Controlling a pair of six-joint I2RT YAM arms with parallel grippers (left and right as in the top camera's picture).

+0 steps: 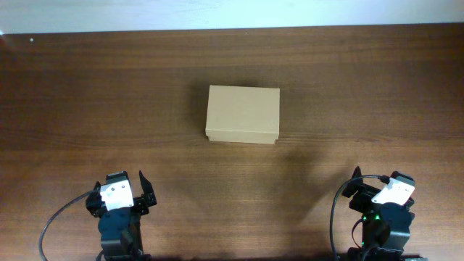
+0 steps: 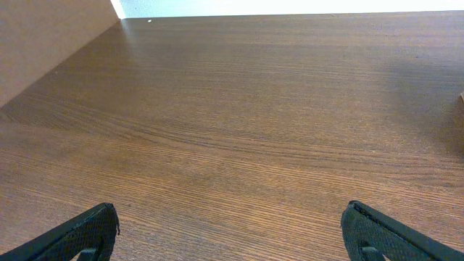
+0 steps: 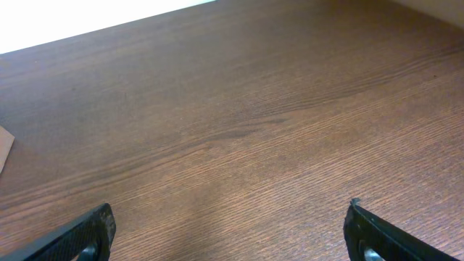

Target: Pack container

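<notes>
Container [image 1: 242, 114] closed; left tool [image 2: 230, 230], right tool [image 3: 229, 230] spread wide, far from it.

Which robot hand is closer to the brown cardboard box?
Left, but only slightly. The left gripper sits below-left of the tan rectangular cardboard box in the overhead view; the right gripper sits below-right, a bit farther.

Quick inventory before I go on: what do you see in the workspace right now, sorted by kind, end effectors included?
Tan cardboard box: 1, lid shut.
End effectors: 2, the left end effector and the right end effector, both open and holding nothing.
Total: 3.
</notes>
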